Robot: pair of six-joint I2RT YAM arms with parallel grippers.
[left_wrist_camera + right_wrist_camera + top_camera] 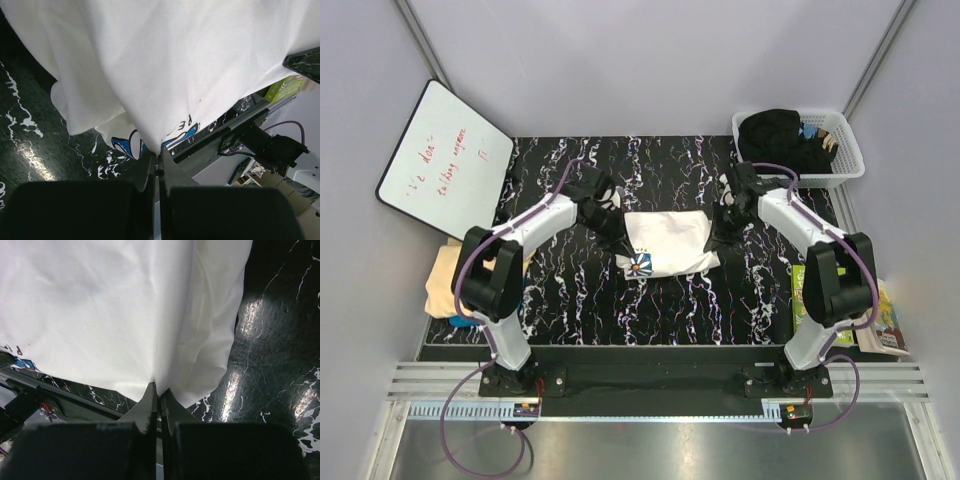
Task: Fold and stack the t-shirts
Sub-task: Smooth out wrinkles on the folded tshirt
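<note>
White daisy-print t-shirt (665, 240) on table (570, 300) | we log left end effector (158, 156) clamped on its 9 o'clock edge | right end effector (160, 391) clamped at 3 o'clock

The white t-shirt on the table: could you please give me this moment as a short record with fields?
shirt: white t-shirt, bunched mid-table
surface: black marbled table
print: daisy print at the shirt's near left corner
left gripper: left gripper shut on the shirt's left side
right gripper: right gripper shut on the shirt's right side
basket: white basket at the far right corner, dark clothes inside
other cloth: peach cloth at the table's left edge
</note>
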